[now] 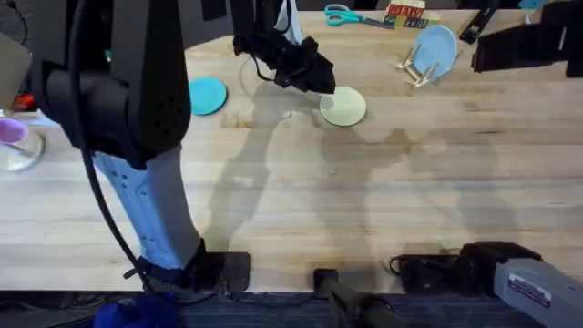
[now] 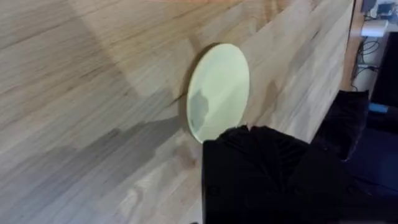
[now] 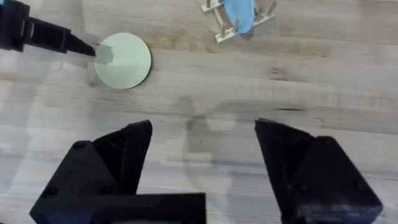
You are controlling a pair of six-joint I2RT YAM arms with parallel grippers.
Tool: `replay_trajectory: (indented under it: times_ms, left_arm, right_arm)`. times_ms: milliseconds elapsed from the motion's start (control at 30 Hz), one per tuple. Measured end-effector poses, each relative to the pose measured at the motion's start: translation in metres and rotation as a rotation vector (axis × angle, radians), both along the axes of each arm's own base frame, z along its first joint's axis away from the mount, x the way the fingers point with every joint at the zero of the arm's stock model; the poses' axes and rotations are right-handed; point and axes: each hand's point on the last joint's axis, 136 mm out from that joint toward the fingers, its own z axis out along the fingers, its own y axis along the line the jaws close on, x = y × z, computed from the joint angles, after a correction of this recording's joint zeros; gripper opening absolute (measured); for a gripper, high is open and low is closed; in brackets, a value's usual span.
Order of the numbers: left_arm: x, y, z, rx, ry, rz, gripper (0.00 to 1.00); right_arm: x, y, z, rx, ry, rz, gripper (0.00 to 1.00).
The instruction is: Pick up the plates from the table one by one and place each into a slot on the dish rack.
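a pale cream-yellow plate [image 1: 343,107] is being seen lying flat on the table [image 1: 364,200], near the middle of its far half, and the left gripper [image 1: 321,82] is being held right at that plate's far-left edge, with the left arm reaching far across from its base at the lower left. in the left wrist view the cream-yellow plate [image 2: 217,92] is being shown just beyond the black fingers [image 2: 267,168], which are being seen as a single dark mass, so whether the left gripper is spread or closed cannot be told. in the right wrist view the same plate [image 3: 124,60] is being touched at its rim by the tip of the left gripper [image 3: 84,48]. the right gripper [image 3: 202,165] is being held well above the table with its two black fingers set wide apart and nothing between them. a bright cyan-blue plate [image 1: 206,95] is being left flat on the table to the left of the cream-yellow one, well apart from it. at the far right, the dish rack [image 1: 417,71] is being occupied by a light blue plate [image 1: 435,50] standing upright in a slot between the pegs. scissors [image 1: 351,15] with teal handles are being seen at the far edge.
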Motion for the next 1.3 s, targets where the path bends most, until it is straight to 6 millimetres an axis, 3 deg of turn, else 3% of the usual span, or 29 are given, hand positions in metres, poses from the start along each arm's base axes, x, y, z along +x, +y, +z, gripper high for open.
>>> replay_trajectory:
  times_ms: [300, 900, 1300]
  left_arm:
    - [-0.003, 0.005, -0.054, 0.053, 0.115, 0.017, 0.040]
    - [-0.002, -0.003, -0.059, -0.043, 0.216, 0.031, 0.040]
    - [-0.002, -0.003, -0.059, -0.042, 0.217, 0.032, 0.042]
  right_arm:
    - [0.000, 0.000, 0.000, 0.000, 0.000, 0.000, 0.995]
    - [0.003, 0.007, -0.004, 0.057, 0.020, -0.004, 0.993]
    - [0.045, 0.036, -0.059, 0.212, 0.225, 0.061, 0.995]
